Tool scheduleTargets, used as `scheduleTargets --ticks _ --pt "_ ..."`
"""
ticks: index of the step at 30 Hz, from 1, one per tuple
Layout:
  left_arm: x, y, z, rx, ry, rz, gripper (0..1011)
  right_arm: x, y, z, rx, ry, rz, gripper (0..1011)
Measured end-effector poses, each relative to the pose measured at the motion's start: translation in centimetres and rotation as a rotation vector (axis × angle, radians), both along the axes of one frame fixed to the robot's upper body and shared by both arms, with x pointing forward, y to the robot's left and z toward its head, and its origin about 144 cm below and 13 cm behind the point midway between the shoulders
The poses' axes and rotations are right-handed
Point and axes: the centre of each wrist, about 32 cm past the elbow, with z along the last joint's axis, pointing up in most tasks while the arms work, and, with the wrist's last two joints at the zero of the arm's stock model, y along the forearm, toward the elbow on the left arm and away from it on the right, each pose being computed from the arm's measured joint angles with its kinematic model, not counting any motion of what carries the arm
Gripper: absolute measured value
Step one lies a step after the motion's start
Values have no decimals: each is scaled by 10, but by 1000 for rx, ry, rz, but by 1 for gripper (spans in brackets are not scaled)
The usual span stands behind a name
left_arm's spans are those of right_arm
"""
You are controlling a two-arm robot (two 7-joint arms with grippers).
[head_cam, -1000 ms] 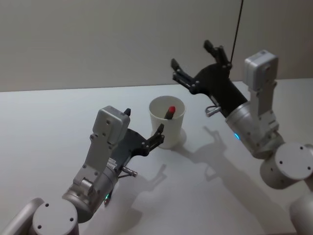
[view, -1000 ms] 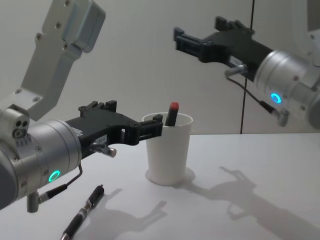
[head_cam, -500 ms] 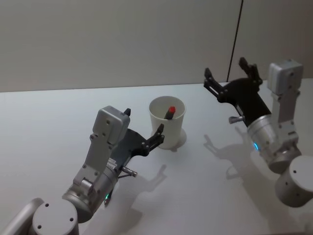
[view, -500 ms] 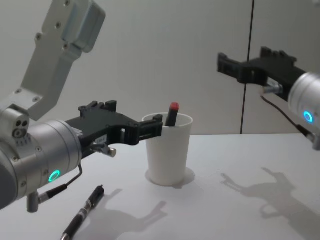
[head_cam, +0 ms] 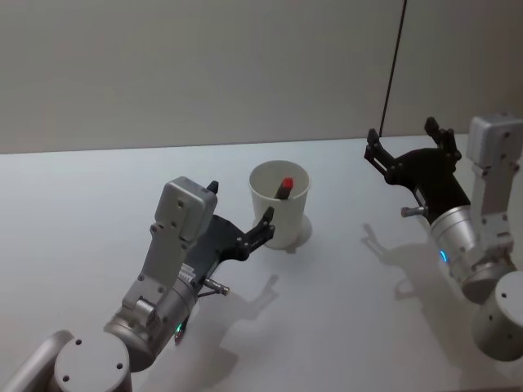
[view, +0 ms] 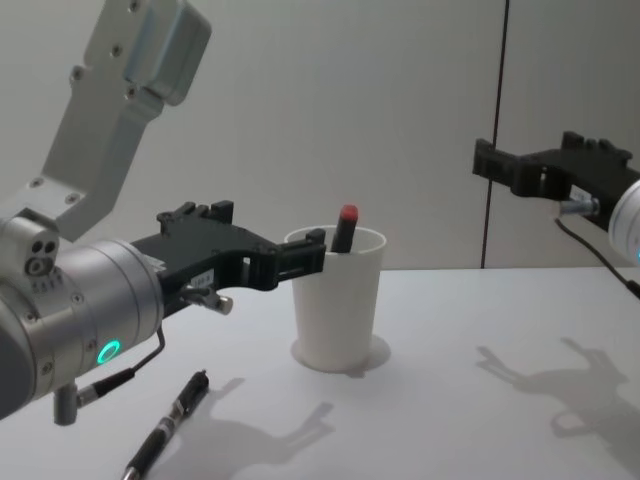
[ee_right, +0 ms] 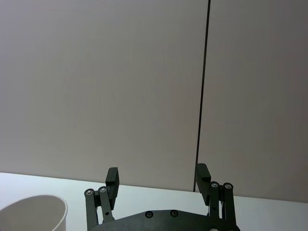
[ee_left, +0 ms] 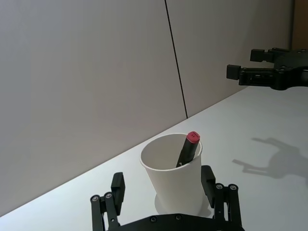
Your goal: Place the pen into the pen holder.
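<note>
Looking down from the head view, I see the tapered white paper cup that serves as pen holder. It stands on the pale grey counter just ahead of the left gripper, whose jaws are spread and hold nothing. A dark pen with a red cap stands inside the cup, leaning on the rim. The right gripper hangs in the air with the cup well apart from its jaws, which are also spread and empty.

From the left wrist view, the cup sits between the tips of the two released jaws. As far as I can tell there is a gap on each side, and the red cap pokes up above the rim.

From the right wrist view, there is only bare wall between the parted jaws, and the cup's rim sits off beyond one of them.

From the chest view, a second, slim black pen lies flat on the counter, below and behind the left jaws.

I'd judge the red-capped pen already placed. A pen like these should be light, stiff and smooth-barrelled, so a pinch across mid-barrel would be safest. The thin cup would tip or crumple under any firm nudge.
</note>
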Motion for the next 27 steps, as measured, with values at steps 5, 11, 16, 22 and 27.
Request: scheduleTargets --ticks 5,11,16,22,27 --pt "-1 0 0 1 8 2 1009 -1 -2 -2 6 13 -14 1001" --pt "-4 2 2 -1 49 24 1009 -2 -3 -3 9 22 -23 1001" --pt "-8 4 4 -3 103 64 1009 -3 -4 -3 11 26 -28 1001" --pt "-14 6 7 -4 156 99 1009 -3 -4 -4 12 30 -32 1002" --pt "-19 9 9 3 218 134 1009 -3 -4 -4 13 32 -34 1001"
